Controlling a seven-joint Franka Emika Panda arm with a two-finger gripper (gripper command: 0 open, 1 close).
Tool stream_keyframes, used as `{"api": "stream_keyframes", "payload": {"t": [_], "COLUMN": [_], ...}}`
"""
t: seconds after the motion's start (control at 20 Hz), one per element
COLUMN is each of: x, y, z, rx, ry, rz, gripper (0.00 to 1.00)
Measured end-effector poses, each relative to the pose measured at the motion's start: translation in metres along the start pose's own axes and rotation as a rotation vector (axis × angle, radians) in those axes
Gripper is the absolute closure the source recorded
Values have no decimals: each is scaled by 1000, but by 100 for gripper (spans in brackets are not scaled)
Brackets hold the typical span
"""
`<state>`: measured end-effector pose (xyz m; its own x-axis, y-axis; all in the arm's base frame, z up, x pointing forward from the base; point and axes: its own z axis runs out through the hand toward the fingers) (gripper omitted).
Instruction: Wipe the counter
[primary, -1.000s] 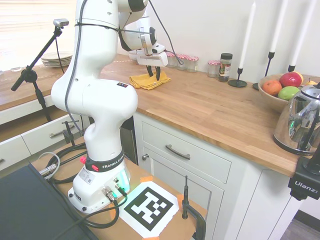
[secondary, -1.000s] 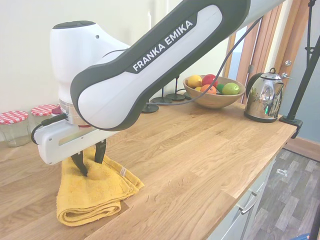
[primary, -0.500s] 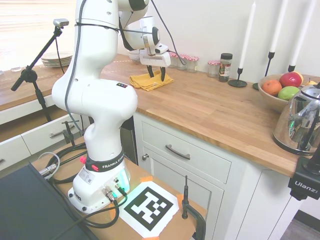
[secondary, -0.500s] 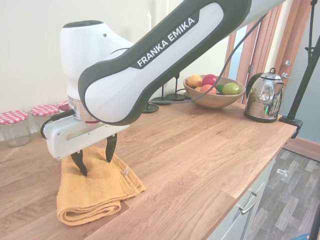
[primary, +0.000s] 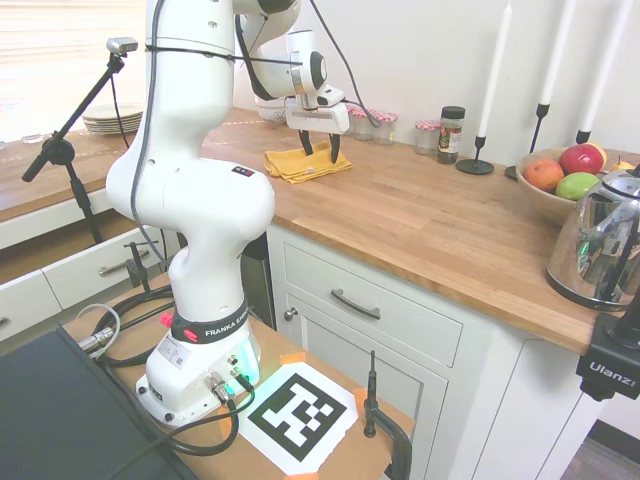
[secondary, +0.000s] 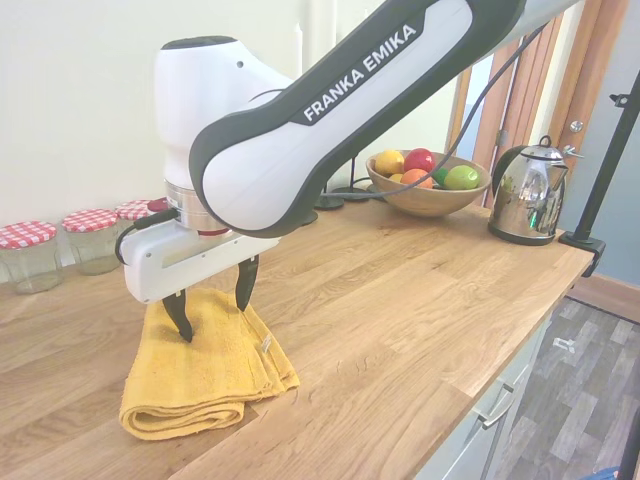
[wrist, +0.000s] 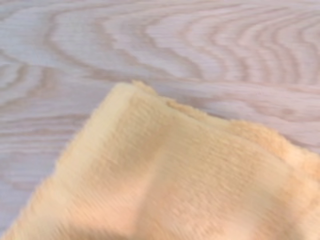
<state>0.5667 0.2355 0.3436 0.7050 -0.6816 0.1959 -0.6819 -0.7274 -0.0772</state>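
A folded yellow towel (primary: 297, 166) (secondary: 205, 375) lies on the wooden counter (primary: 430, 220) (secondary: 400, 290). My gripper (primary: 320, 150) (secondary: 214, 305) stands upright over the towel's back part. It is open, with both fingertips (secondary: 183, 325) spread wide and pressing down into the cloth. Nothing is pinched between them. The wrist view shows a corner of the towel (wrist: 175, 175) on the wood grain of the counter (wrist: 150, 40).
Red-lidded glass jars (secondary: 28, 255) (primary: 380, 125) line the wall behind the towel. Further along stand a spice jar (primary: 451, 134), black candlesticks (primary: 478, 150), a fruit bowl (primary: 556, 185) (secondary: 425, 185) and a steel kettle (primary: 600, 245) (secondary: 527, 205). Plates (primary: 112, 120) sit at the far end.
The fingers have spread from partly open to wide apart. The gripper has slid along the counter toward the fruit bowl end, and the towel has shifted with it.
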Motion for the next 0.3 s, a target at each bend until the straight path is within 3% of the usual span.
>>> {"api": "stream_keyframes", "payload": {"t": [0.3], "x": [-6], "y": [20], "z": [-33], "rx": [23], "ry": [21], "rz": [-13], "gripper": [0]}}
